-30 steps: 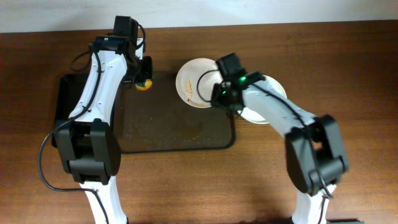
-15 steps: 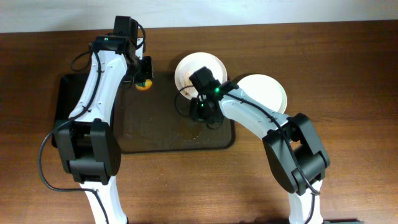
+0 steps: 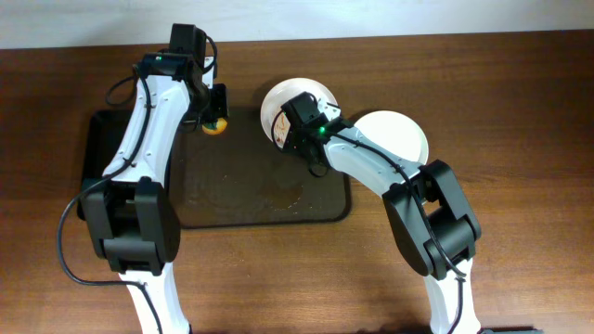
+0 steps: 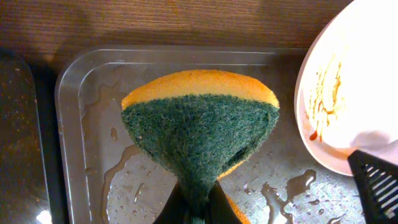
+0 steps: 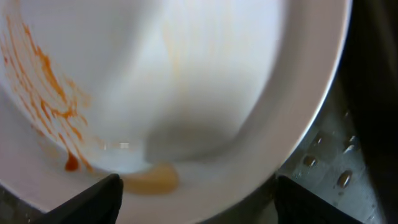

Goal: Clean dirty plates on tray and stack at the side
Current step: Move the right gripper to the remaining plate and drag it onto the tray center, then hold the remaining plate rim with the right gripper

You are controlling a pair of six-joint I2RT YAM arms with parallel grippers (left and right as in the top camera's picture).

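Right, the big dark tray [image 3: 241,199] sits wet in the middle. The dirty plate [image 3: 278,100] lies at its far right corner, overhanging the rim. A clean plate [image 3: 404,139] rests on the table just beside the tray. The right gripper [image 5: 198,202] hovers over the dirty plate with its fingers spread wide, gripping nothing. The left gripper [image 4: 194,208] is clamped hard on the folded sponge [image 4: 199,130], above the tray's far left corner. Orange sauce smears [image 5: 46,87] streak the plate's inside. The danger, I reckon: nobody holds that plate, so a sponge stroke could skid it off the rim. Closing jaws could also nudge its slick, wet edge away.
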